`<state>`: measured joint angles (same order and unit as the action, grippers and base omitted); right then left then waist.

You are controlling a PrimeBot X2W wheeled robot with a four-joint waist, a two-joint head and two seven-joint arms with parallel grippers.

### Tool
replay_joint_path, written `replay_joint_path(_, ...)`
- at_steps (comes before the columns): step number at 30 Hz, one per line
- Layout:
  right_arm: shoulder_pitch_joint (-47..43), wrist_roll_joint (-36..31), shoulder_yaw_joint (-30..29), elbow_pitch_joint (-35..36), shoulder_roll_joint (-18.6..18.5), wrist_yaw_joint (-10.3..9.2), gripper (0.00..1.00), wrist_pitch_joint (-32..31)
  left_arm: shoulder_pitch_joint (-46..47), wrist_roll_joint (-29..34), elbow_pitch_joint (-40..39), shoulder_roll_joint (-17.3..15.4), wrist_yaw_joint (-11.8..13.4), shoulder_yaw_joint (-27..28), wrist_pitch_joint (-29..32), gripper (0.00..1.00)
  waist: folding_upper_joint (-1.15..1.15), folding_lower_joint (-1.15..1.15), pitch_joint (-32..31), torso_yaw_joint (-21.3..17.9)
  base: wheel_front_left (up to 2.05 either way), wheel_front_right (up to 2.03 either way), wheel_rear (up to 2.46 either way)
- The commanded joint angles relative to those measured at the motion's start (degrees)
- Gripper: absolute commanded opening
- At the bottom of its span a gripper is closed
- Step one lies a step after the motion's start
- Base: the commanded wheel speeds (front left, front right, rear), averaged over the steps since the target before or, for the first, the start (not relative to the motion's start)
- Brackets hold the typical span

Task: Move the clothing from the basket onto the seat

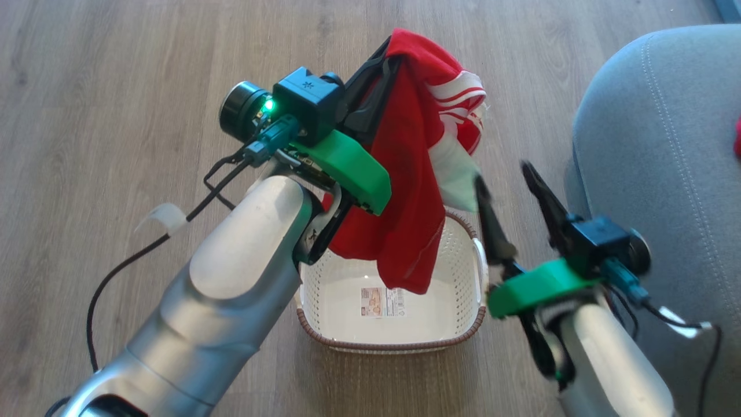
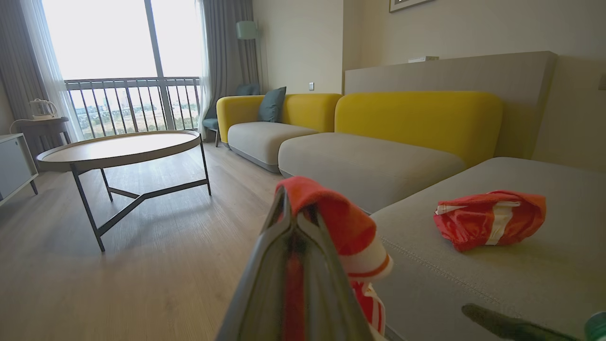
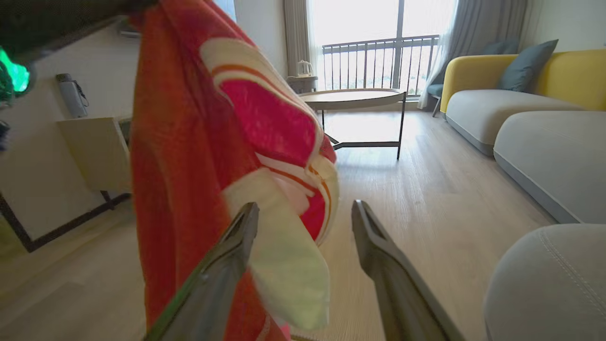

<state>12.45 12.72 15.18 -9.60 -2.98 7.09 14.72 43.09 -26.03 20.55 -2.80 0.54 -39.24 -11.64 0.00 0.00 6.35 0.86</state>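
Here, above the cream perforated plastic basket (image 1: pixel 393 346), the left gripper (image 1: pixel 383 57) clenches bright red, white-trimmed fabric clothing (image 1: pixel 405 174); the right gripper (image 1: pixel 502 174) stands open.

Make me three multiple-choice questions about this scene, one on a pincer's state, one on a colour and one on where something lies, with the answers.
1. How does the right pincer stand?
A) shut on fabric
B) open, holding nothing
C) shut and empty

2. What colour is the rim of the basket?
A) brown
B) green
C) yellow

3. Where does the bundled red garment lie?
A) in the basket
B) in the right pincer
C) on the seat

Answers:
1 B: it is spread wide beside the hanging garment, which the left pincer grips above the basket.
2 A: a brown woven-look band runs round the white basket's top.
3 C: the left wrist view shows it resting on the grey cushion.
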Motion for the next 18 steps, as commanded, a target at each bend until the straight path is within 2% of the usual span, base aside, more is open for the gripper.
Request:
replay_joint_path(1, 3.8, -0.2, 3.08, 4.23, 0.11, 0.4, 1.0, 0.28, 3.88, 0.19, -2.3, -1.15, 0.32, 1.7, -0.11, 0.0, 0.0, 0.0, 0.19, 0.09, 0.0, 0.0, 0.0)
replay_joint_path(4, 6.8, -1.07, 7.6, 6.21, 0.11, 0.4, 1.0, 0.28, 3.95, 0.15, -2.43, -1.11, 0.27, 1.24, -0.19, 0.0, 0.0, 0.0, 0.49, 0.36, 0.0, 0.0, 0.0)
replay_joint_path(7, 9.54, -1.41, 10.75, 5.26, 0.08, 0.4, 1.0, 0.28, 4.01, 0.06, -2.51, -1.02, 0.22, 0.79, -0.3, 0.0, 0.0, 0.0, 0.58, 0.69, 0.0, 0.0, 0.0)
replay_joint_path(13, 14.43, -1.78, 14.79, -0.42, -0.2, 0.4, 1.0, 0.28, 4.03, -0.35, -2.75, -0.74, 0.19, -0.41, -0.48, 0.0, 0.0, 0.0, 0.57, 1.72, 0.0, 0.0, 0.0)
replay_joint_path(18, 17.07, -2.44, 15.55, -5.21, -0.17, 0.4, 1.0, 0.28, 4.2, -0.69, -2.96, -0.61, 0.22, -1.0, -0.62, 0.0, 0.0, 0.0, 0.54, 2.41, 0.0, 0.0, 0.0)
